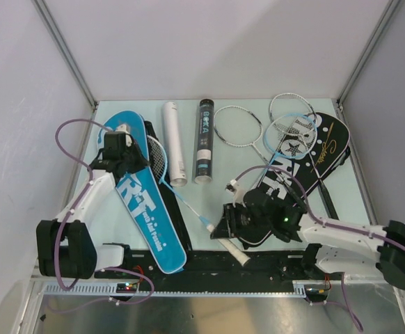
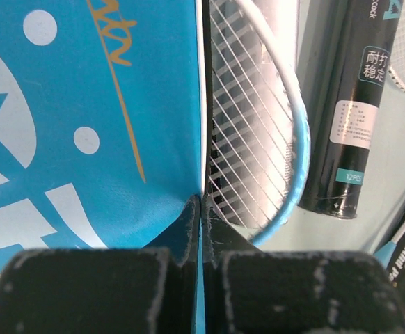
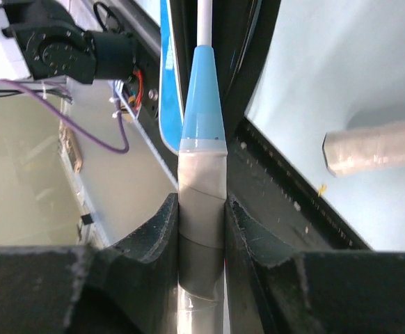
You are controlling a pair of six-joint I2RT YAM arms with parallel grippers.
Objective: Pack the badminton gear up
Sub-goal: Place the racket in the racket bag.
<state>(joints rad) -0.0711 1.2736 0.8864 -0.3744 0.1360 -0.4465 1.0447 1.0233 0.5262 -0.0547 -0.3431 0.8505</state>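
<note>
While the right pincer (image 3: 202, 209) clamps the white-taped handle of the light blue racket (image 3: 202, 118), a pale blue cone tapers just past its fingers into a thin white shaft. The left pincer (image 2: 201, 209) is pinched tight on the edge of the blue cover (image 2: 84, 104), printed with white dots and lettering, and the racket's strung head lies just beside that edge. Farther back on the tabletop (image 1: 355, 202) lie a white tube (image 1: 175, 142), a black tube (image 1: 203, 139), silver rackets (image 1: 241, 125) and a black cover (image 1: 321, 156).
</note>
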